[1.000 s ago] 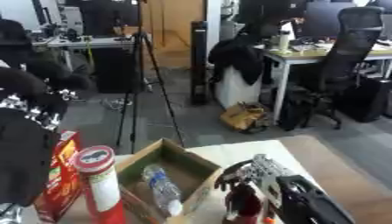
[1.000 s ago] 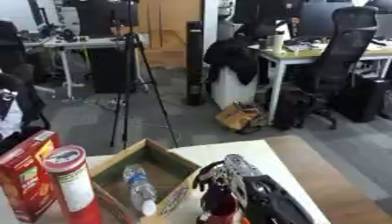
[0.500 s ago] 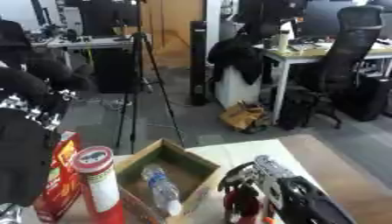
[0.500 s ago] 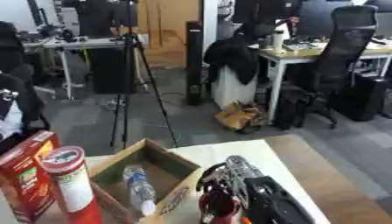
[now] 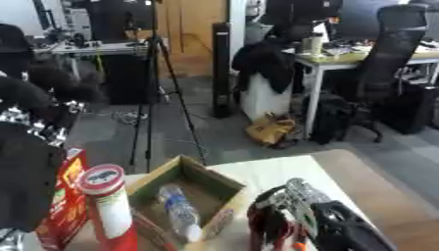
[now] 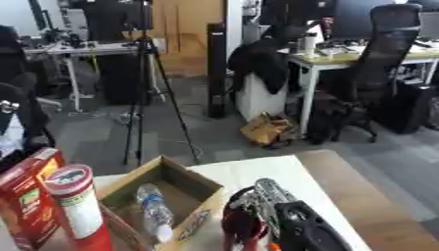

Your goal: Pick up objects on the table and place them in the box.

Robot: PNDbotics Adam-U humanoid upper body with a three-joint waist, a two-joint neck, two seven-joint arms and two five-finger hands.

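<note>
At the table's (image 6: 334, 181) near edge the right hand (image 6: 270, 208) has its fingers curled round a dark red bottle (image 6: 242, 230), just beside the open cardboard box (image 6: 163, 193), where a clear water bottle (image 6: 154, 211) lies inside, with a red can (image 6: 77, 206) standing on the box's left.

I see my right hand (image 5: 296, 215), its black arm running off behind it toward the lower right corner. Its silver-jointed fingers (image 6: 257, 203) are curled over, knuckles up, wrapped round a dark red object beneath the palm. My left hand shows close up at the left edge.
</note>
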